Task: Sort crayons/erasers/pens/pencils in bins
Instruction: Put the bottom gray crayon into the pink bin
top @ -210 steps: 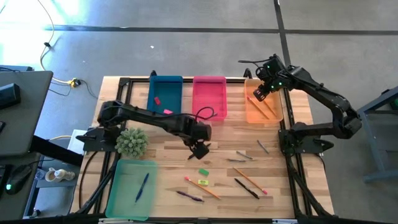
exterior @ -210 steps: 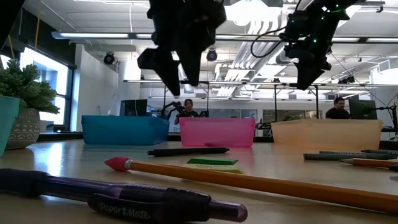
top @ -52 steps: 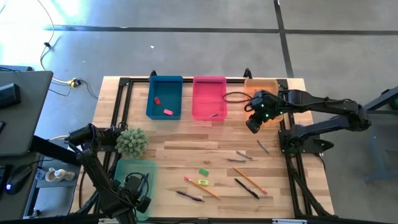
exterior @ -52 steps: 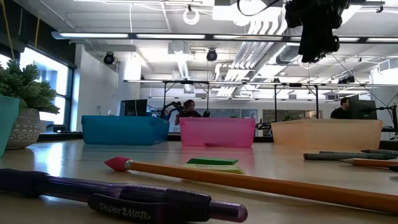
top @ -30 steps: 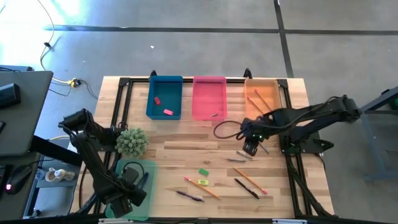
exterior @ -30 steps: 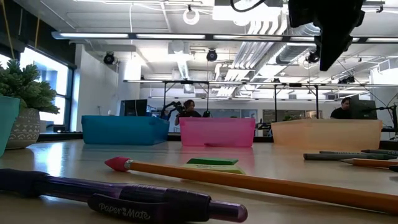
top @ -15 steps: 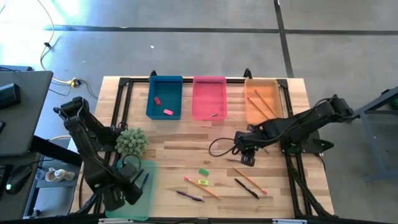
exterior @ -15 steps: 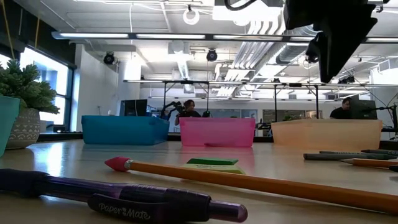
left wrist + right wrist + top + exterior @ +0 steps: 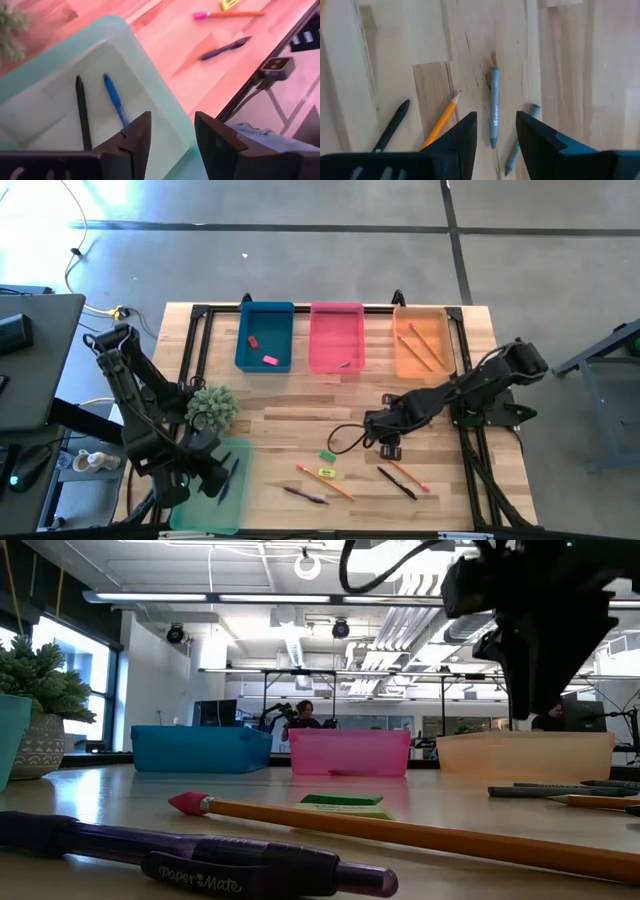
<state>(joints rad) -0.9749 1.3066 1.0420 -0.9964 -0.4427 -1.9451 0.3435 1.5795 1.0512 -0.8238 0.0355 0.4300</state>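
Here the right gripper [image 9: 495, 131] hangs low over the middle-right of the wooden table [image 9: 270, 405], its two fingers [image 9: 462, 132] spread apart with nothing between them. Directly ahead of it, almost in line with the gap, lies a grey crayon [image 9: 493, 107], and its long axis runs the same way the gripper looks, so the fingers stand on both sides of the crayon and would close across its width, I judge, after a short descent. A second grey crayon [image 9: 521, 136] lies just beside it at a slant, partly behind one finger, and an orange pencil [image 9: 441, 120] and a black pen [image 9: 391, 125] lie close on the other side; these neighbours could be caught by mistake. The right arm is clearly the nearer one. The left gripper [image 9: 172, 137] is well apart, above the mint green bin [image 9: 195, 502] at the front-left corner, fingers also apart and empty, with a blue pen [image 9: 115, 100] and a dark pen [image 9: 82, 112] lying in the bin below it. On the table remain also a long pencil [image 9: 400, 832], a purple pen [image 9: 190, 862] and what seem to be small green and yellow erasers [image 9: 325, 464]. Behind the table the low view shows an open workshop with ceiling lights, a potted plant [image 9: 40, 705] and persons far away.
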